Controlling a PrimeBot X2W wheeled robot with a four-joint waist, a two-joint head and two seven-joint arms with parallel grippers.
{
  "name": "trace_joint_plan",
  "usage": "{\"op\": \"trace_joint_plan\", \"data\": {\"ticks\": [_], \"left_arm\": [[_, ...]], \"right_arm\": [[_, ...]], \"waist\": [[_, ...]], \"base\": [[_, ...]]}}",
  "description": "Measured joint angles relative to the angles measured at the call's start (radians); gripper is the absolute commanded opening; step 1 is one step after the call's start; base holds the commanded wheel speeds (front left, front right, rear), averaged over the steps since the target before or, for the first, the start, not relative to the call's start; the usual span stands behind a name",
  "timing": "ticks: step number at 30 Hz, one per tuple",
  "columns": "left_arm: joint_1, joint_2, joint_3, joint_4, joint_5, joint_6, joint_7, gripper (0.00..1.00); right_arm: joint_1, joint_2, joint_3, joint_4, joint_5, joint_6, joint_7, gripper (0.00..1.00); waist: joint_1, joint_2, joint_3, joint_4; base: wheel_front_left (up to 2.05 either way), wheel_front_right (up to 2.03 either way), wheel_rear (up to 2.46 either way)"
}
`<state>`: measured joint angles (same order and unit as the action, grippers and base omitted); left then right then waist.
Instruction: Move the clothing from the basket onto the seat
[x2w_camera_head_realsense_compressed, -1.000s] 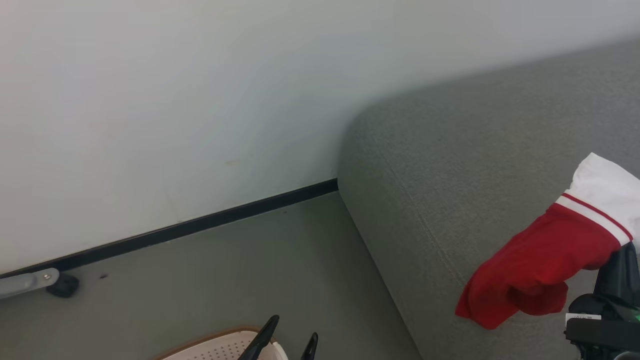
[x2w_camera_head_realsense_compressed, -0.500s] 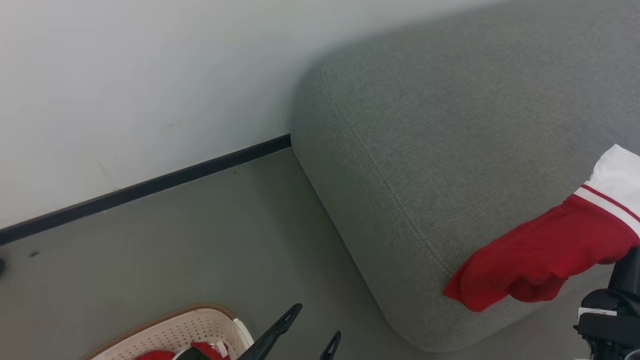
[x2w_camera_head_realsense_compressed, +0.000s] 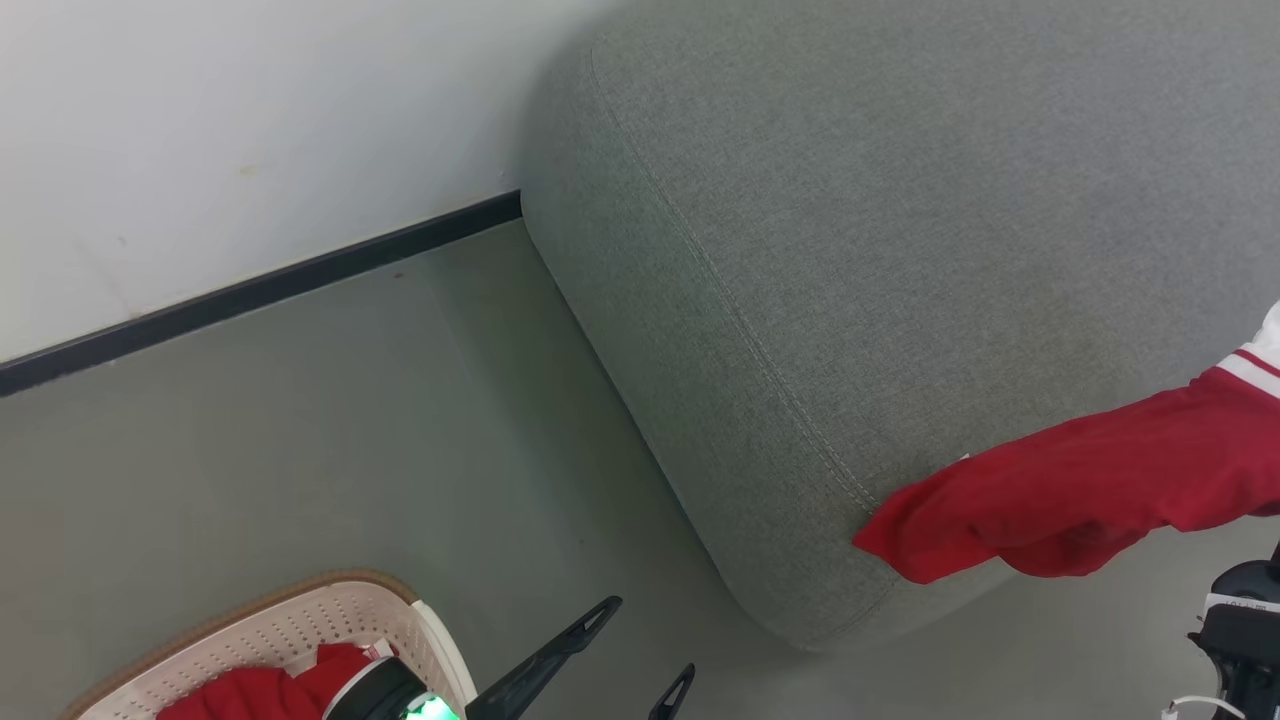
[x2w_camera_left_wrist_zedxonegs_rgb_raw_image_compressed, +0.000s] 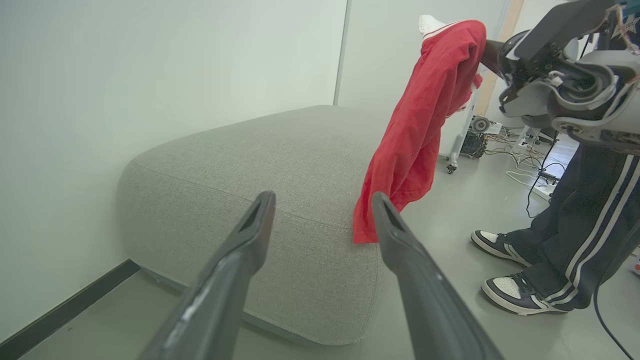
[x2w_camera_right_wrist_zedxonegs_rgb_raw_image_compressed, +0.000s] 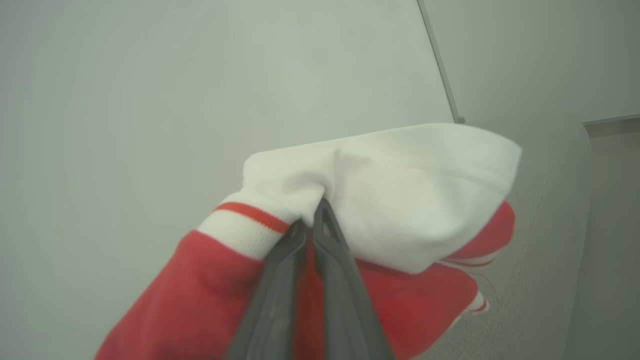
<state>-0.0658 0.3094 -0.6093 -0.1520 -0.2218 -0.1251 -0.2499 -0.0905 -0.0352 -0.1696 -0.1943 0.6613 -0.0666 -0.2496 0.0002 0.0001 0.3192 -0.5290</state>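
At the corner of the one seat (x2w_camera_head_realsense_compressed: 850, 250), one red garment (x2w_camera_head_realsense_compressed: 1080, 490) hangs from the clamped right tool (x2w_camera_right_wrist_zedxonegs_rgb_raw_image_compressed: 312, 220); a second garment (x2w_camera_head_realsense_compressed: 250, 692) lies in the single basket (x2w_camera_head_realsense_compressed: 250, 608); left tool (x2w_camera_left_wrist_zedxonegs_rgb_raw_image_compressed: 322, 200) gapes empty.

On my right wrist camera, the gripper (x2w_camera_right_wrist_zedxonegs_rgb_raw_image_compressed: 314, 222) has its fingers pressed together on the garment (x2w_camera_right_wrist_zedxonegs_rgb_raw_image_compressed: 400, 190), pinching the white panel just beside its red stripe. Red fabric bunches under and around the fingers. Behind it I see pale wall (x2w_camera_right_wrist_zedxonegs_rgb_raw_image_compressed: 150, 90), and the grey seat (x2w_camera_right_wrist_zedxonegs_rgb_raw_image_compressed: 530, 310) at lower right.
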Motion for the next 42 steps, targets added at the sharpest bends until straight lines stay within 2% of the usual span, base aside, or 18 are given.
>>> {"op": "trace_joint_plan", "data": {"ticks": [10, 13, 18, 23, 28, 29, 33, 37, 42], "left_arm": [[-0.058, 0.006, -0.034, 0.007, 0.001, 0.0, 0.0, 1.0], [-0.057, 0.008, -0.021, 0.007, 0.001, 0.0, 0.0, 1.0], [-0.048, 0.036, -0.003, 0.002, 0.001, 0.0, 0.0, 1.0], [-0.048, 0.064, -0.004, -0.012, 0.002, 0.0, 0.0, 1.0], [-0.048, 0.095, 0.004, -0.027, 0.003, 0.0, -0.003, 1.0], [-0.048, 0.105, 0.008, -0.032, 0.003, 0.0, -0.003, 1.0], [-0.048, 0.129, 0.007, -0.046, 0.003, 0.0, -0.003, 1.0], [-0.046, 0.132, 0.05, -0.059, 0.003, -0.007, -0.003, 1.0], [-0.039, 0.162, 0.046, -0.062, 0.003, -0.007, -0.003, 1.0]], "right_arm": [[-0.025, 0.004, -0.024, 0.011, 0.021, 0.0, 0.0, 0.0], [-0.1, 0.005, -0.058, 0.046, 0.056, 0.026, 0.0, 0.0], [-0.263, -0.002, -0.147, 0.137, 0.076, 0.088, -0.007, 0.0], [-0.384, -0.065, -0.222, 0.242, 0.109, 0.116, -0.007, 0.0], [-0.524, -0.108, -0.24, 0.309, 0.115, 0.135, -0.007, 0.0], [-0.594, -0.123, -0.247, 0.339, 0.123, 0.138, -0.007, 0.0], [-0.712, -0.165, -0.258, 0.378, 0.121, 0.144, -0.008, 0.0], [-0.804, -0.203, -0.259, 0.408, 0.096, 0.147, -0.008, 0.0], [-0.906, -0.246, -0.268, 0.503, 0.08, 0.154, -0.009, 0.0]], "waist": [[0.0, 0.0, 0.046, -0.009], [0.0, 0.0, 0.058, -0.006], [0.0, 0.0, 0.08, -0.003], [-0.0001, 0.0, 0.107, 0.004], [0.0, 0.0, 0.142, 0.017], [0.0, 0.0, 0.157, 0.024], [0.0, 0.0001, 0.187, 0.041], [0.0, 0.0, 0.215, 0.064], [-0.0001, 0.0, 0.245, 0.098]], "base": [[0.0, 0.0, 0.0], [0.0, 0.0, 0.0], [0.0, 0.0, 0.0], [0.0, 0.0, 0.0], [0.0, 0.0, 0.0], [0.0, 0.0, 0.0], [0.0, 0.0, 0.0], [0.0, 0.0, 0.0], [0.0, 0.0, 0.0]]}}
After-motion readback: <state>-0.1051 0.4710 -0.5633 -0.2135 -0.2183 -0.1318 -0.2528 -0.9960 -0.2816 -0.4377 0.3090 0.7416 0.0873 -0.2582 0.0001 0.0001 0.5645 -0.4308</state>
